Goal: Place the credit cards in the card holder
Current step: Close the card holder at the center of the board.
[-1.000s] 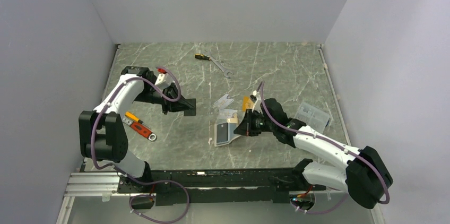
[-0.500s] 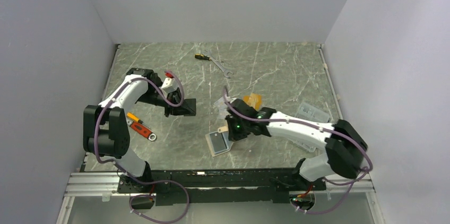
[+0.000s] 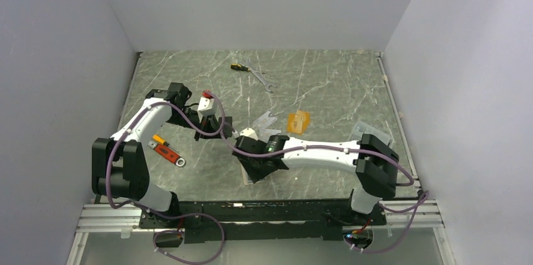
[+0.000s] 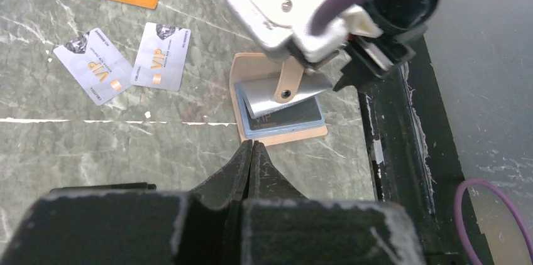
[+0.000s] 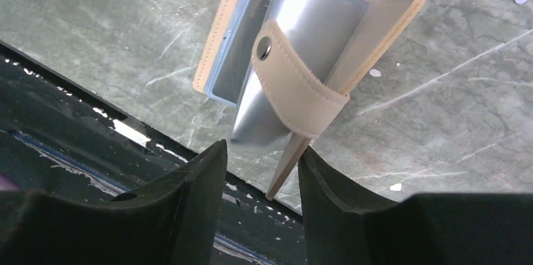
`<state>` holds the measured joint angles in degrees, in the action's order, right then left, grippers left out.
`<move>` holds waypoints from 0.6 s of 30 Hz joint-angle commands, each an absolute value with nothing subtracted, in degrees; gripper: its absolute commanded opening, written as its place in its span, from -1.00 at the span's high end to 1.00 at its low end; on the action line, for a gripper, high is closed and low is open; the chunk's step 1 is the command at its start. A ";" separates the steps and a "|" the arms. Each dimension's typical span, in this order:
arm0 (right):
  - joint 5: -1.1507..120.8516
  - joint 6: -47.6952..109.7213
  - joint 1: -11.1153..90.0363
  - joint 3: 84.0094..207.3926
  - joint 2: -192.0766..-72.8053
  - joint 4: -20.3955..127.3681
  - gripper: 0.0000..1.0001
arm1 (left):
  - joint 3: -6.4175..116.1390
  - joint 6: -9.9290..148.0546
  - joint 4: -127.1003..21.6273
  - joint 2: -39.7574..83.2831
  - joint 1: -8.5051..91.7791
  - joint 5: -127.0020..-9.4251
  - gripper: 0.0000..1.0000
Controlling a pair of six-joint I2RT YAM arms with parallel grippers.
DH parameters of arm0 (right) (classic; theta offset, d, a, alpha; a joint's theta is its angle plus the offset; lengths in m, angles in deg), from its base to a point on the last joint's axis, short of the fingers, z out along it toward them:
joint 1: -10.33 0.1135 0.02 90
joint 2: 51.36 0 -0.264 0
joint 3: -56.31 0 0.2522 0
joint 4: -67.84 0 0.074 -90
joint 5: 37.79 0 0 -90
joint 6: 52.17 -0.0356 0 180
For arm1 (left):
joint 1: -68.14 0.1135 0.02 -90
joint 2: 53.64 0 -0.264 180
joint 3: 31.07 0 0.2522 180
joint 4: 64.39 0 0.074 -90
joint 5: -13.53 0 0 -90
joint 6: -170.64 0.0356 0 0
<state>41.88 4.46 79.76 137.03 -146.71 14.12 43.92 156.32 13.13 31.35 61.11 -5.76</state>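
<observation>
**Right jaws parted over the card holder, left jaws shut and empty**

I start with the clutter on the worktop [image 3: 327, 83]. A screwdriver [image 3: 237, 66] and a wrench [image 3: 264, 81] lie together at the far side, well apart from the work. An orange-handled tool [image 3: 164, 151] lies by the left arm, and a clear plastic box [image 3: 372, 133] sits out to the right. None of these blocks the holder. What does block my view is the right arm itself: from above, its wrist covers most of the card holder [image 5: 380, 20].

The holder lies open near the front edge, just beside the black rail [image 4: 390, 152]. A black card [image 4: 284, 118] lies flat inside it. On top of that, a silver-grey card [image 5: 302, 14] bows upward (at least it looks like a card), and the snap tab [image 5: 295, 92] is strapped across it.

Several cards lie loose on the stone beyond the holder: two silver-grey cards [image 4: 93, 65] [image 4: 160, 56] side by side, and the overlapping orange cards [image 3: 298, 121] further off.

The right gripper [image 5: 263, 150] hangs over the holder with its jaws about halfway apart. The tan flap's edge stands in the gap between them, and I see no clamp on it. The left gripper [image 4: 251, 149] points at the holder from close by, with its jaws pressed together on nothing.
</observation>
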 commanded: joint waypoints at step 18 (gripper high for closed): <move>51.49 11.10 80.25 140.65 -150.82 24.30 -0.06 | 47.73 161.39 18.97 32.97 67.76 -11.15 1.00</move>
<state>45.20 8.92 81.58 142.03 -150.93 16.89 45.72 157.70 15.82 32.59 66.92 -10.30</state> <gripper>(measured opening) 0.524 0.006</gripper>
